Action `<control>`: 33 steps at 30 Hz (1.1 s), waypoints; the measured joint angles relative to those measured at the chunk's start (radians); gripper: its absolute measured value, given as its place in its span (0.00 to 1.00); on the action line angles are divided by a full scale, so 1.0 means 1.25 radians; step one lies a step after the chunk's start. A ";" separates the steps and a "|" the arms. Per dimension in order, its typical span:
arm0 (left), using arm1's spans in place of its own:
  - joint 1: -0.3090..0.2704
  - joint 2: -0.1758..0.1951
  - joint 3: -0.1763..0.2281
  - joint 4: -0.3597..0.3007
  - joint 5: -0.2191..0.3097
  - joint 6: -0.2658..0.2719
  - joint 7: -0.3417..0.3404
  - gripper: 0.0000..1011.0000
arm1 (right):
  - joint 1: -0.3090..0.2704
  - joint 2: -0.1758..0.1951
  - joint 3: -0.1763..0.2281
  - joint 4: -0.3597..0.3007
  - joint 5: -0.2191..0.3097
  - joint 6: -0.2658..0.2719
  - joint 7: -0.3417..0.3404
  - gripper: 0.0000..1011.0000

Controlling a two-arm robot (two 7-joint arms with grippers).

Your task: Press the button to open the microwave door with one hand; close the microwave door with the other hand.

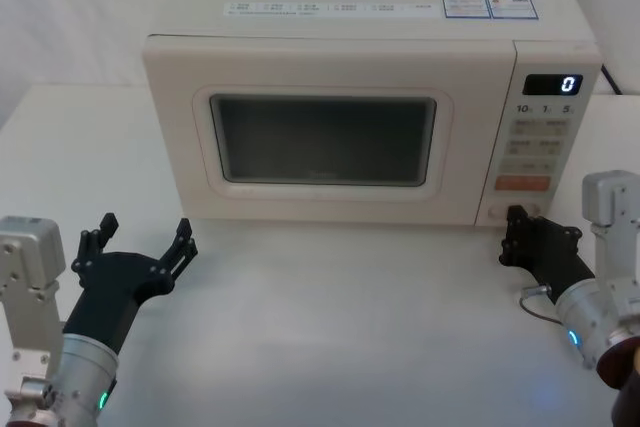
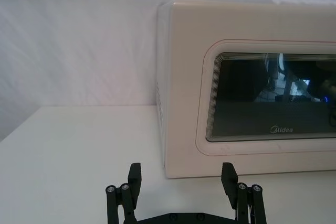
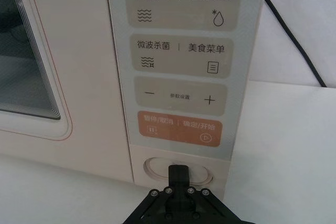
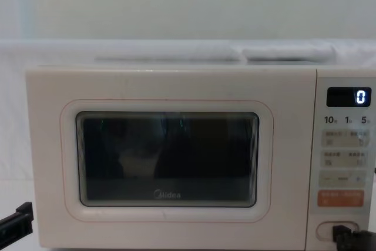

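The microwave (image 1: 370, 127) stands at the back of the white desk (image 1: 340, 317), its front facing the robot. The microwave door (image 1: 325, 137) is shut, flush with the cream front, and its dark window takes up most of the door's face. To the right of the door sits the key panel (image 1: 535, 142), with the lit display (image 1: 552, 84) showing "0" at its top and an orange key low down. Below that orange key is the round door button (image 3: 178, 169), at the bottom right corner of the microwave front.

In front of the microwave the desk runs bare and flat from the left side across to the right. A black cable (image 3: 299, 40) runs down the white backdrop behind the desk, to the right of the microwave.

The right gripper (image 1: 517, 219) reaches forward low over the desk, in front of the microwave's bottom right corner. Its fingers are drawn together into one narrow tip, and in the right wrist view that tip (image 3: 178, 174) lies over the round button; whether it presses on it cannot be told.

The left gripper (image 1: 140, 237) hovers in front of the microwave's bottom left corner, near it but apart from the door. Its arm comes up from the near edge of the desk and angles toward the microwave. The fingers (image 2: 135, 179) are spread wide and hold nothing, pointing at the left end of the door.
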 joint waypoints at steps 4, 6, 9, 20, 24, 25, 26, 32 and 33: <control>0.000 0.000 0.000 0.000 0.000 0.000 0.000 0.99 | 0.006 0.000 -0.001 0.005 -0.003 -0.001 0.000 0.00; 0.000 0.000 0.000 0.000 0.000 0.000 0.000 0.99 | 0.008 0.000 -0.001 0.007 -0.003 -0.002 0.000 0.00; 0.000 0.000 0.000 0.000 0.000 0.000 0.000 0.99 | 0.010 -0.001 -0.001 0.008 -0.004 -0.003 0.000 0.00; 0.000 0.000 0.000 0.000 0.000 0.000 0.000 0.99 | 0.015 0.000 0.000 0.012 -0.004 -0.006 0.002 0.00; 0.000 0.000 0.000 0.000 0.000 0.000 0.000 0.99 | 0.015 0.000 0.000 0.013 -0.004 -0.007 0.003 0.00; 0.000 0.000 0.000 0.000 0.000 0.000 0.000 0.99 | 0.016 0.000 0.000 0.014 -0.003 -0.008 0.003 0.00; 0.000 0.000 0.000 0.000 0.000 0.000 0.000 0.99 | 0.016 0.000 0.000 0.014 -0.003 -0.009 0.003 0.00; 0.000 0.000 0.000 0.000 0.000 0.000 0.000 0.99 | 0.017 -0.001 0.001 0.016 -0.002 -0.011 0.003 0.00; 0.000 0.000 0.000 0.000 0.000 0.000 0.000 0.99 | 0.017 -0.001 0.001 0.016 -0.001 -0.011 0.003 0.00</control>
